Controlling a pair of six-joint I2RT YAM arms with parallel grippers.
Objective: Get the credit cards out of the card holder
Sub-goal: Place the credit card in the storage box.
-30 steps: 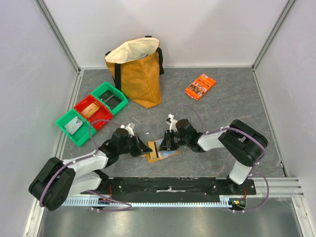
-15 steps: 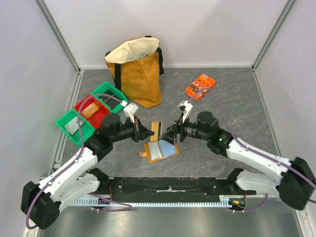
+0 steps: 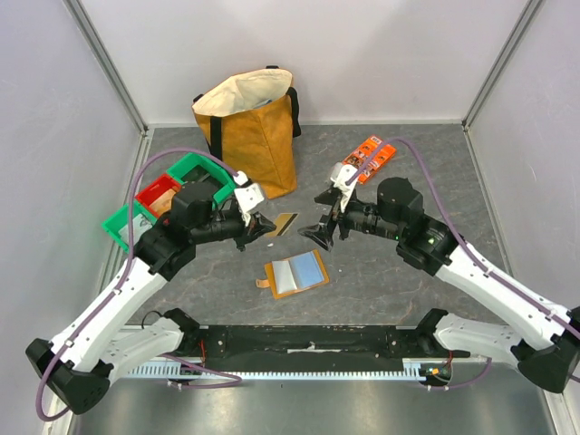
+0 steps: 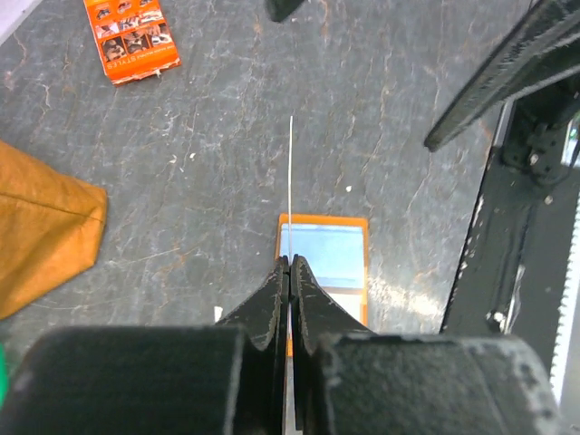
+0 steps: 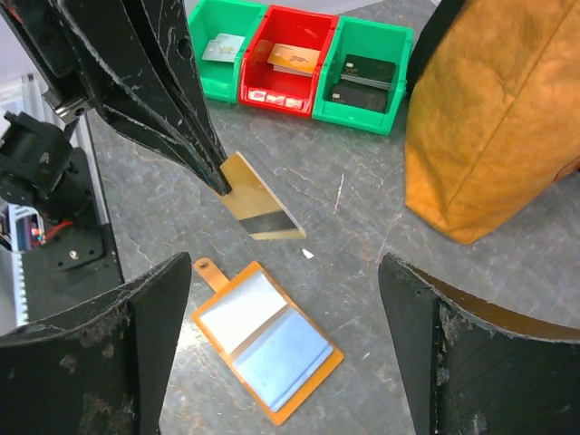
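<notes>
One tan dark-striped plastic card hangs edge-pinched in my left gripper, right gripper spread empty; so shallow a pinch may slip.

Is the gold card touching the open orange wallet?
Apart. Right wrist view: left gripper holds the gold card, grey table showing between it and the orange wallet.

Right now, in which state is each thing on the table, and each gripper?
Left gripper: shut on a card.
Right gripper: open, holding nothing.
Card holder: lying flat, unfolded.
Card: out of the holder, pinched at one end.
Bag: upright, mouth open.
Orange packet: lying flat.
</notes>
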